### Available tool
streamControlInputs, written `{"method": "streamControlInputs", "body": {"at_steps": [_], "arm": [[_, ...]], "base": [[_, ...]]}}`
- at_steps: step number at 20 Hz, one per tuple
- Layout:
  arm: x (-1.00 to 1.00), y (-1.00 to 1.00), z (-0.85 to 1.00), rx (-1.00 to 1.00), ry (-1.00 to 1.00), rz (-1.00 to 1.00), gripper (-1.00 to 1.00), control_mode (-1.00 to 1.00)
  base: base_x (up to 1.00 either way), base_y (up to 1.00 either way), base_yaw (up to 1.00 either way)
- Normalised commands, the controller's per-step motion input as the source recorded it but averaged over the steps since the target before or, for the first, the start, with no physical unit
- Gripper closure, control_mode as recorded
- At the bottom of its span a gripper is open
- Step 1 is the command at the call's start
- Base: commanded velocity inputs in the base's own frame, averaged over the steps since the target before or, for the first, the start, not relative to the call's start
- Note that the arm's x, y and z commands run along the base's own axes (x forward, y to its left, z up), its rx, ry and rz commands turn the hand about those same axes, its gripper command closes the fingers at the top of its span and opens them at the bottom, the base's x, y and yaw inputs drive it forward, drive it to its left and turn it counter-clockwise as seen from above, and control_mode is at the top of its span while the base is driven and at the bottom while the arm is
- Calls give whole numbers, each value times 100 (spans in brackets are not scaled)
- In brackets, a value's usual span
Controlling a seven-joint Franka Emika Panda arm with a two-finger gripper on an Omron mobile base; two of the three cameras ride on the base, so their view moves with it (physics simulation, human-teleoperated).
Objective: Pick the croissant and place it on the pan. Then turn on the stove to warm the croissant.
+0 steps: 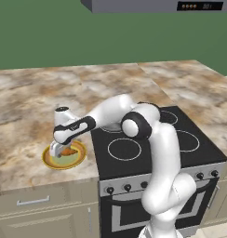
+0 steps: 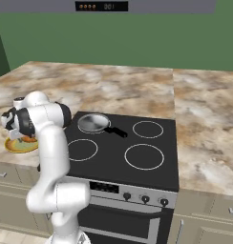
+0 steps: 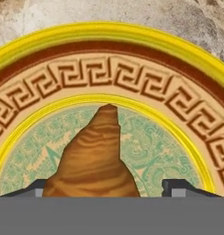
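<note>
So the hand view is right on top of the plate (image 3: 109, 32): you get the yellow rim, a brown band with a key pattern, and the green centre, with the croissant (image 3: 93, 160) sitting on that centre. The key pattern doesn't come through from the base cameras. From the hand view its long axis runs from the end effector (image 3: 104, 190) up toward the plate's far rim, the narrow tip pointing away from the hand. The two fingertips (image 3: 180, 187) sit apart on either side of its wide end, can't tell if they're actually touching it. The left base view shows the plate (image 1: 64, 161) on the table just left of the stove (image 1: 152, 139), with the arm bent down over it. The right base view adds the pan (image 2: 93, 123), on the stove's back burner nearest the plate.
</note>
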Motion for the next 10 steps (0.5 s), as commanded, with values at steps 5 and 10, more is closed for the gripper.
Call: {"method": "streamControlInputs", "body": {"at_steps": [5,10], "arm": [[-23,-6,-25,0,-1,0,100,-100],[-38,-4,7,-2,-23,0,100,-100]], "base": [[0,0,0],[0,0,0]]}}
